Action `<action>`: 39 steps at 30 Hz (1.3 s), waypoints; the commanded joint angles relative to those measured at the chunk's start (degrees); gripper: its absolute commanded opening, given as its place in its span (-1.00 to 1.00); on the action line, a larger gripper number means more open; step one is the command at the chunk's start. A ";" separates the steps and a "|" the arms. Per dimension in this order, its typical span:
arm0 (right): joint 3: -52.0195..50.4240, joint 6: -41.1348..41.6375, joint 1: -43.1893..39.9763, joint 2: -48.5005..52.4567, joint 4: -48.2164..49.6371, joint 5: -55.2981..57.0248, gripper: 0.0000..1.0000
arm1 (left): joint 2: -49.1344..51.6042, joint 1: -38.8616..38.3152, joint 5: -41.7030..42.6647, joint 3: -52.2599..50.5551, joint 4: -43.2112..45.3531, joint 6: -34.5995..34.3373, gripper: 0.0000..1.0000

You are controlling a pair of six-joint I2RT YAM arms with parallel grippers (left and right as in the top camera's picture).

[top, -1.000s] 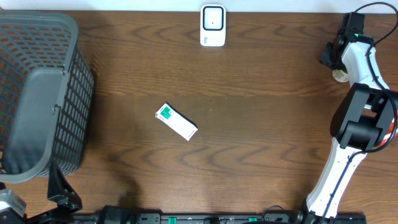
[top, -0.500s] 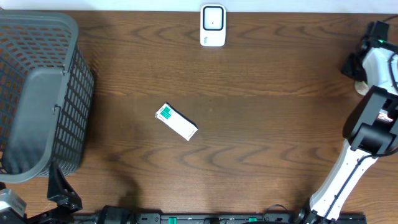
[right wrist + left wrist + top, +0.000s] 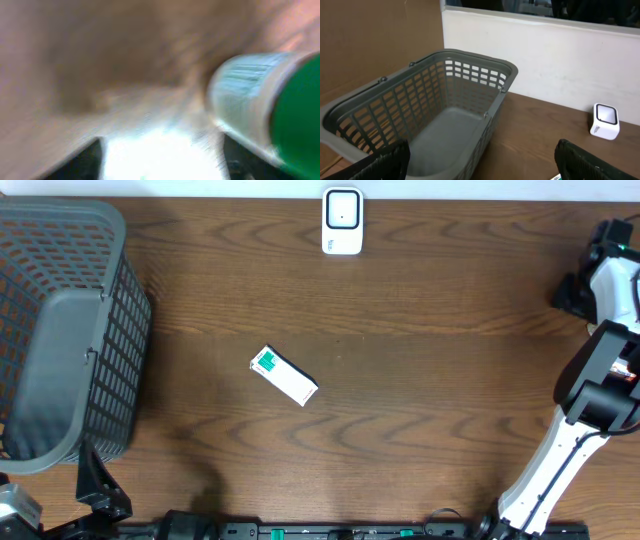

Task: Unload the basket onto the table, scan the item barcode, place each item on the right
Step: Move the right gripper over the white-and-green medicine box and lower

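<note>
Near the middle of the desk (image 3: 450,410), a little toward its left edge, the small white-and-green box (image 3: 284,376) is lying flat, skewed to the desk edges and touching nothing.

I'm reading it as a light cardboard carton. It's likely stiff enough to pinch but crushing under a hard squeeze, with printed faces probably sliding a bit.

I'm suggesting a pinch across the narrow width, mid-length, with the wrist turned to match the skew. It's sitting low, so the fingers are needing to come almost down to the desk. The barcode isn't showing from above, so I can't tell which face it's on.

- The scanner (image 3: 342,221) is sitting mid far edge, and the basket (image 3: 60,330) at the left edge.
- On the left gripper (image 3: 482,157), the fingers are standing wide apart and holding nothing.
- At the right edge, the right gripper (image 3: 162,160) fingers are looking apart through heavy blur.
- A green-ended cylinder (image 3: 265,105) is showing near them, but I can't tell about contact.
</note>
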 commanded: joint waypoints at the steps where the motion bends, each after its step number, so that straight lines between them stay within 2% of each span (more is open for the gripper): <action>1: 1.55 -0.98 5.90 -8.52 -1.95 -9.73 0.99 | 0.04 0.24 -0.35 0.04 0.04 -0.46 0.85; 6: 1.55 2.56 15.72 -11.85 -10.03 -21.88 0.98 | 0.04 0.24 -0.35 0.04 0.07 -0.46 0.85; 9: 1.22 0.46 23.30 -11.50 -15.96 -29.53 0.95 | 0.04 0.24 -0.35 0.04 0.07 -0.48 0.85; 10: 0.83 -0.17 25.62 -11.32 -17.20 -30.40 0.74 | 0.04 0.24 -0.35 0.04 0.07 -0.46 0.86; 15: -4.00 -0.26 38.88 -10.73 -20.39 -31.23 -0.60 | 0.04 0.24 -0.35 0.04 0.04 -0.48 0.85; 17: -5.51 -0.20 44.04 -10.73 -20.83 -31.63 -0.98 | 0.04 0.24 -0.35 0.04 0.07 -0.48 0.85; 20: -6.29 -0.07 52.28 -10.71 -21.44 -31.63 -0.97 | 0.04 0.24 -0.35 0.04 0.07 -0.46 0.85; 26: -6.78 0.00 63.45 -10.64 -20.76 -30.99 -0.98 | 0.04 0.24 -0.35 0.04 0.04 -0.48 0.85; 33: -11.41 2.80 70.99 -7.98 -9.94 -31.45 -0.98 | 0.04 0.24 -0.35 0.04 0.04 -0.46 0.85; 39: -11.45 2.78 73.81 -5.75 -9.46 -31.63 -0.98 | 0.04 0.24 -0.35 0.04 0.04 -0.48 0.85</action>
